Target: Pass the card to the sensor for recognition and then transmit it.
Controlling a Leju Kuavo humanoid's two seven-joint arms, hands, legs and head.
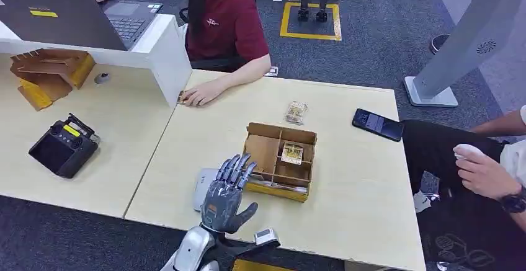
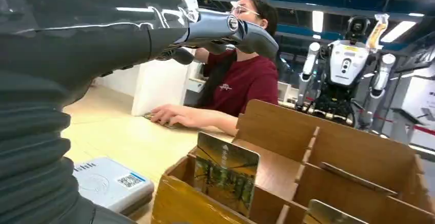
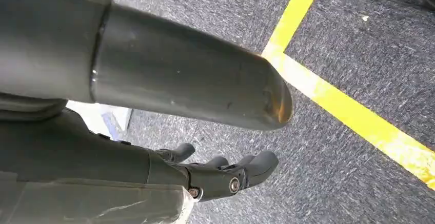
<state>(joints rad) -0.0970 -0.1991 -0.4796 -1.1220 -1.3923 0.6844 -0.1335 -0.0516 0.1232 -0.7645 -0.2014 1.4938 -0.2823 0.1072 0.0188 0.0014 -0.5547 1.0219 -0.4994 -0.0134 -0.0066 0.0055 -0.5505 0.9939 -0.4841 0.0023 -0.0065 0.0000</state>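
Card [image 1: 291,153] with a yellowish printed face lies in the right-hand compartment of a brown cardboard organizer [image 1: 265,152] at the centre of the head view, on a pale wood-grain table [image 1: 347,184]. In the left wrist view another card [image 2: 225,172] with a greenish picture stands upright against the box's near wall. The grey sensor [image 1: 203,187], a flat rounded box with a printed label, lies just left of the organizer, partly hidden under the left hand [image 1: 228,191], which hovers above it with fingers spread and holding nothing. The right hand [image 3: 225,175] hangs over grey carpet beside a yellow floor line [image 3: 354,116], fingers loosely extended and apart, empty.

A small wrapped packet [image 1: 296,112] lies above the organizer, a black phone [image 1: 378,124] to the upper right, and a black handheld controller [image 1: 62,147] at left on the adjoining table. A person in a red shirt [image 1: 220,23] rests a hand [image 1: 200,93] on the far edge; another person's hand [image 1: 484,172] sits at the right. Open tabletop spreads right of the organizer and towards the near edge.
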